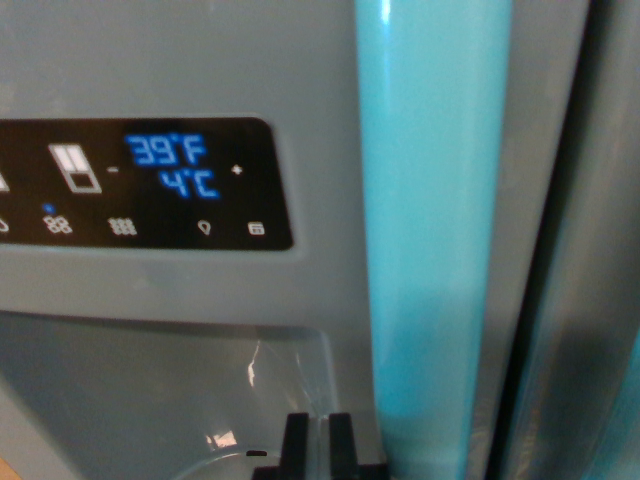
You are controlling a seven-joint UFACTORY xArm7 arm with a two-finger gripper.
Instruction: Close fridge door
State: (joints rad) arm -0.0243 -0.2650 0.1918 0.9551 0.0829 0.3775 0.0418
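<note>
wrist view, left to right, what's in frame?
Control panel with the 39°F / 4°C readout → turquoise door handle → dark door seam → second door's edge. Gripper sits bottom centre, fingertips together.

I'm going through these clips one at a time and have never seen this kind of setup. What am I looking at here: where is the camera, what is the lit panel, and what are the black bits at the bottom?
The camera sits on the wrist of a single robot arm, so the picture looks along the arm's hand at whatever is close in front. Here that is a grey fridge door. The dark control panel shows 39°F and 4°C in blue. Below it is the recessed dispenser bay. The shiny teal bar on the wrist view's right is the door handle, running top to bottom. The two black blocks at the bottom edge are the tips of the gripper; its fingers stand nearly together, with nothing visibly held. Whether the door is fully closed cannot be told from this view.
</note>
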